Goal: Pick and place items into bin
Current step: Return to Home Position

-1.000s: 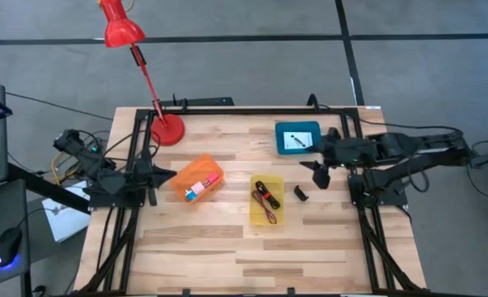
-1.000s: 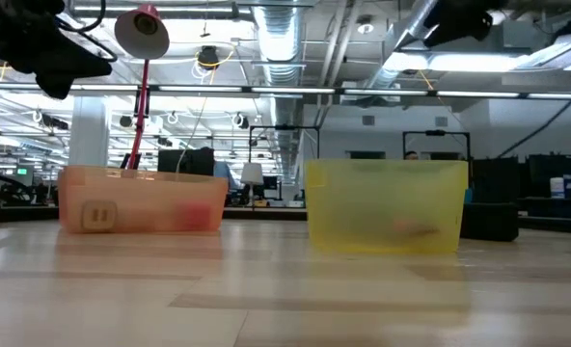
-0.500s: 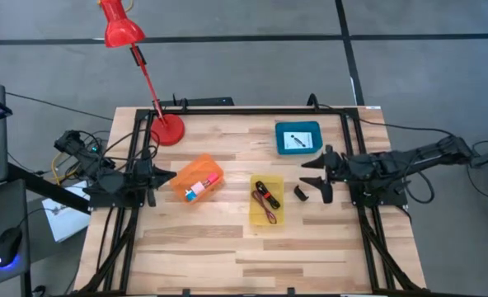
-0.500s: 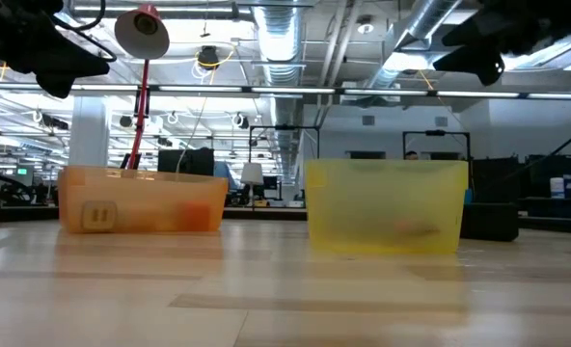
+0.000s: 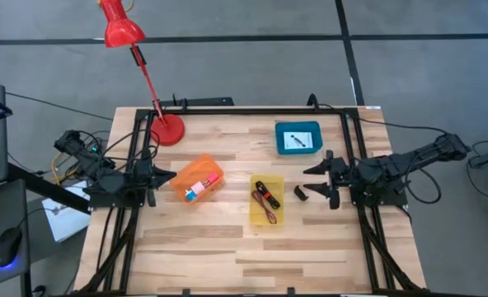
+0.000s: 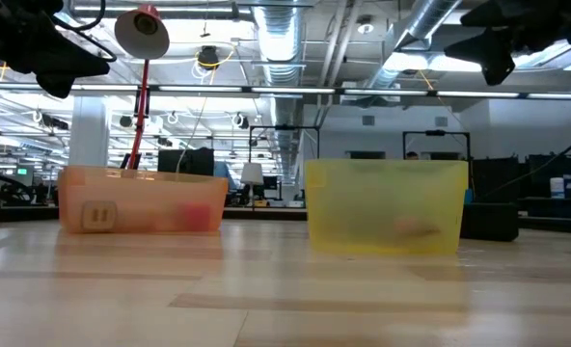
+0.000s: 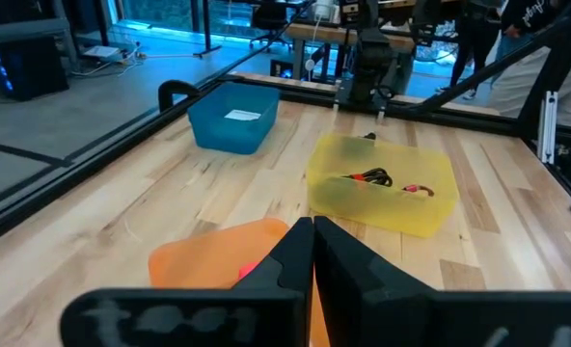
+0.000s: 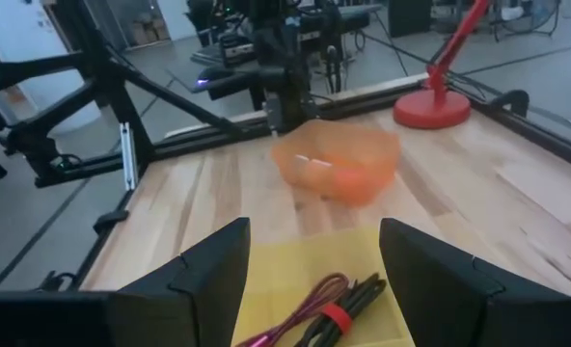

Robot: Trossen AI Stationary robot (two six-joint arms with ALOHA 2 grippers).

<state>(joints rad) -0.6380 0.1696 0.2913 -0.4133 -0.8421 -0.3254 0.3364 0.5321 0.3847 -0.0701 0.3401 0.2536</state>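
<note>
In the high view my right gripper (image 5: 312,180) hovers open just right of the yellow bin (image 5: 266,200), which holds the maroon cord (image 5: 263,198) and the black cable with a red strap. Its wrist view shows the cord (image 8: 305,308) between the wide-apart fingers. The orange bin (image 5: 198,179) holds the pink cube, the pale pink block and the blue-and-white cube. The white card with a black mark (image 5: 296,140) lies in the blue bin (image 5: 297,137). My left gripper (image 5: 170,174) waits shut beside the orange bin's left side.
A small black object (image 5: 300,193) lies on the table between the yellow bin and my right gripper. A red desk lamp stands with its base (image 5: 167,130) at the far left corner. Bare wood spreads along the near half of the table (image 5: 227,256).
My right gripper has moved from beside the blue bin toward the table's near edge and come lower. It has stayed open. The left arm has kept still.
</note>
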